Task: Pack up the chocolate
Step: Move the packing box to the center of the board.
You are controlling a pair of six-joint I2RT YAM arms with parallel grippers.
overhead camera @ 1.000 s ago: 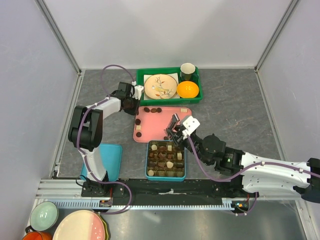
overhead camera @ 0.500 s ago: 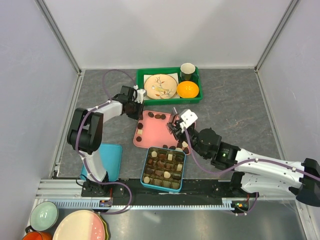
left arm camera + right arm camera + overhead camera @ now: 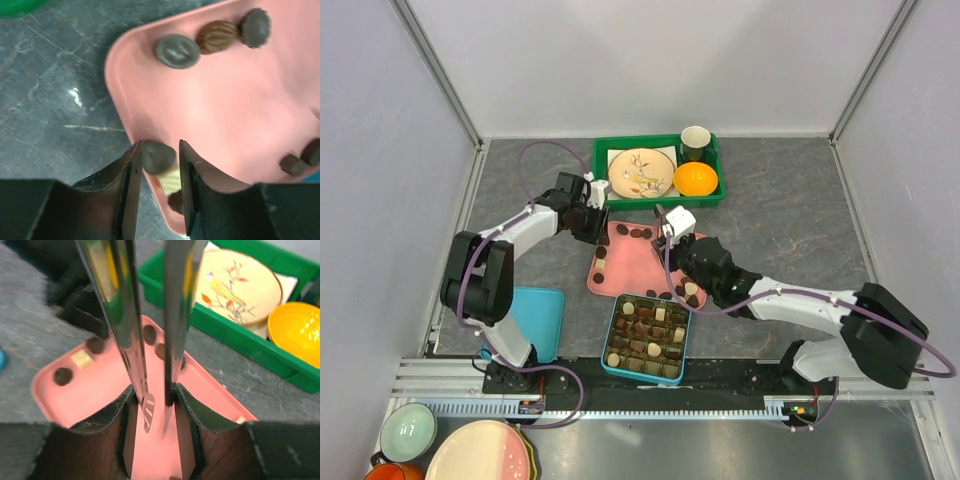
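Over on the left a teal lid point(image 3: 535, 320) lies flat on the grey table point(image 3: 790, 220), beside the base of the left arm. That arm reaches out to the far left corner of the pink tray point(image 3: 640, 262), and the left gripper point(image 3: 160, 147) hangs right over the tray's rim. Its jaws stand partly apart with a dark piece point(image 3: 157, 157) between them, filling almost the whole gap. I can't tell from here whether they are pinching it or only standing around it. A cream piece point(image 3: 171, 181) lies just under the dark one. The chocolate point(image 3: 638, 232) sits in two places. A few loose pieces are scattered on the pink tray, three of them in a row along its far edge. Many more are set in rows in the teal box point(image 3: 686, 345) just in front of the tray. Behind the tray a green bin point(image 3: 655, 140) holds a painted plate point(image 3: 642, 172), a cup point(image 3: 695, 142) and an orange point(image 3: 696, 180) bowl. The right arm stretches in low from the right. The right gripper point(image 3: 156, 420) hangs above the middle of the pink tray, and it has a pair of long shiny tongs between its black fingers.
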